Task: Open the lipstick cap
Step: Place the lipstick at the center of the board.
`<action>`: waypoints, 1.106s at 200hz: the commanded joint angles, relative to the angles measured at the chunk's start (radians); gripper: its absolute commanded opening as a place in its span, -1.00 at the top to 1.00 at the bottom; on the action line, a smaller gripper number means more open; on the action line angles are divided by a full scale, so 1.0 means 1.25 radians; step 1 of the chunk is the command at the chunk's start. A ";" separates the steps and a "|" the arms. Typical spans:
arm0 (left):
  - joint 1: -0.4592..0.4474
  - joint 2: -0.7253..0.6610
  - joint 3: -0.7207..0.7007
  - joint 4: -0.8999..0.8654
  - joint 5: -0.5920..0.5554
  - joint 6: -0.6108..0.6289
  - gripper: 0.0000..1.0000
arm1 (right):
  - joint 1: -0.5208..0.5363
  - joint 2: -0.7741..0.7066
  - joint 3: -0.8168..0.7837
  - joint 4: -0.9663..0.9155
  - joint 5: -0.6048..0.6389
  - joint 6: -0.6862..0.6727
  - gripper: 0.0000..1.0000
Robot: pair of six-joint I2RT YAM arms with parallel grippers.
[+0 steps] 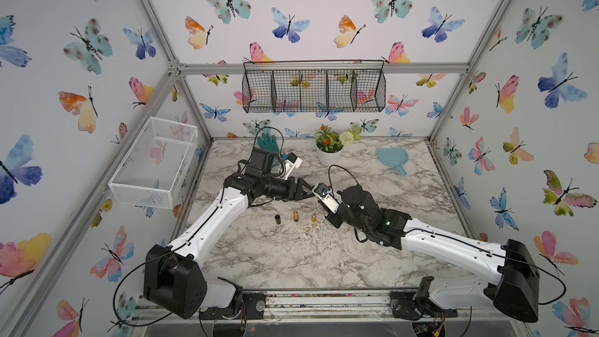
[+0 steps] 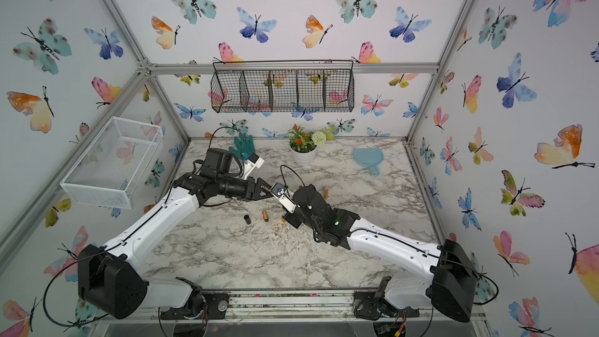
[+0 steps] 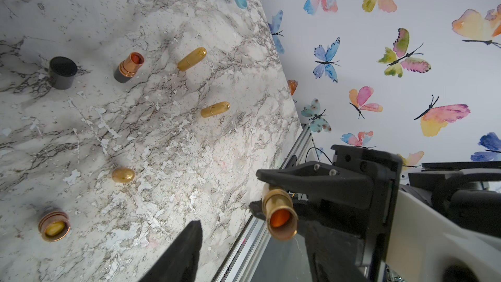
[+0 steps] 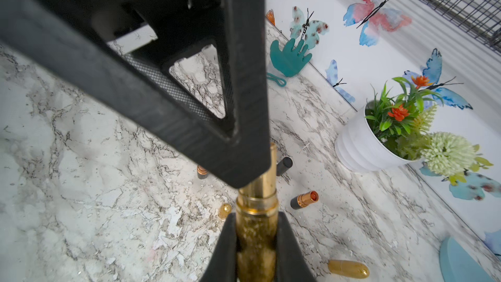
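My right gripper (image 4: 256, 217) is shut on the glittery gold base of a lipstick (image 4: 256, 237), held above the table. Its brass tube (image 3: 279, 207) has no cap on it, and an orange stick shows inside the open mouth. My left gripper (image 3: 252, 237) is open, facing the right one, with the tube's open end between its fingers. One black finger (image 4: 244, 136) lies right alongside the tube; whether it touches I cannot tell. In both top views the grippers meet mid-table, the left gripper (image 1: 307, 187) (image 2: 265, 188) nose to nose with the right wrist. A small gold cap (image 3: 123, 175) lies on the marble below.
On the marble table (image 1: 291, 254) are two closed gold lipsticks (image 3: 192, 59) (image 3: 215, 109), a black cap (image 3: 62, 72), an open black-and-copper lipstick (image 3: 128, 67) and an open copper one (image 3: 54, 226). A white flower pot (image 1: 329, 155), teal hand (image 1: 268, 144) and blue dustpan (image 1: 392, 158) stand at the back.
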State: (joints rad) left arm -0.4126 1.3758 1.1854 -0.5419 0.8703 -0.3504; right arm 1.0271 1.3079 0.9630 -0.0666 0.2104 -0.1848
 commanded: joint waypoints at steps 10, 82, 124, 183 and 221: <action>-0.003 0.019 0.018 0.001 0.018 0.018 -0.22 | 0.001 0.017 0.020 0.006 -0.029 -0.004 0.96; -0.016 0.035 0.019 0.010 0.028 0.021 0.33 | 0.001 0.043 0.027 0.018 -0.037 -0.010 0.96; -0.016 0.035 0.014 0.010 0.036 0.025 0.52 | 0.001 0.051 0.029 0.014 -0.035 -0.013 0.96; -0.018 0.040 0.013 0.003 0.041 0.033 0.47 | 0.001 0.064 0.039 0.010 -0.036 -0.017 0.96; -0.020 0.047 0.013 -0.003 0.036 0.036 0.66 | 0.001 0.076 0.051 -0.003 -0.040 -0.019 0.96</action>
State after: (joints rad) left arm -0.4267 1.4269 1.1877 -0.5350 0.8860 -0.3256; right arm 1.0271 1.3880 0.9920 -0.0746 0.1745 -0.2028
